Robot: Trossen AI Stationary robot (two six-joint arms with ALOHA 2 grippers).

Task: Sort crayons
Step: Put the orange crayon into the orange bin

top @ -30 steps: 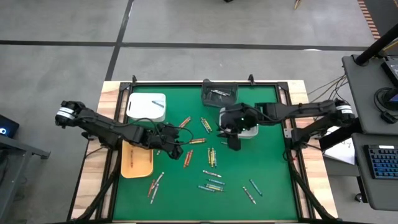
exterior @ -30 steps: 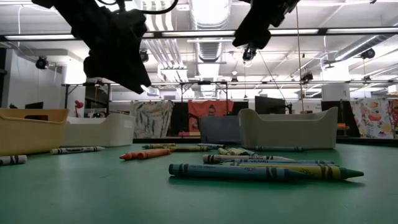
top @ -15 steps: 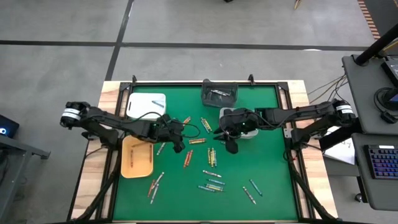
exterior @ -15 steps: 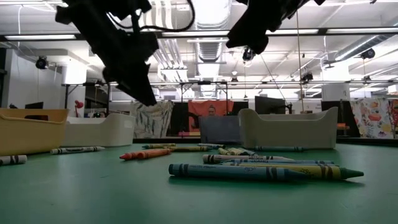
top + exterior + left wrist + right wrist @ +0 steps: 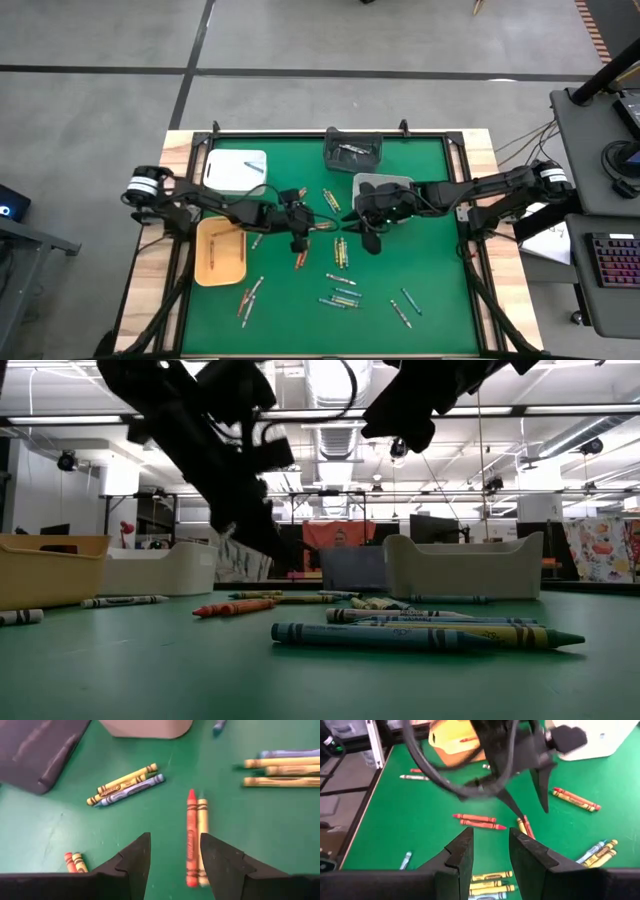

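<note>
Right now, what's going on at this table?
Two arms are sorting crayons scattered over a green table. The left gripper hovers with open jaws over a red crayon lying beside a yellow crayon. The right gripper hangs near mid-table, open and empty. The yellow tray already holds a crayon; most others still lie loose on the table.

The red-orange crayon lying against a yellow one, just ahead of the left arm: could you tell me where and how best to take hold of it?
Probably grip the red-orange crayon at mid-length, descending from straight above, since it lies flat on the green mat. The left end effector is open. The yellow crayon touches one long side, so a finger has no gap there; nudging them apart first, or taking both together, may be needed.
</note>
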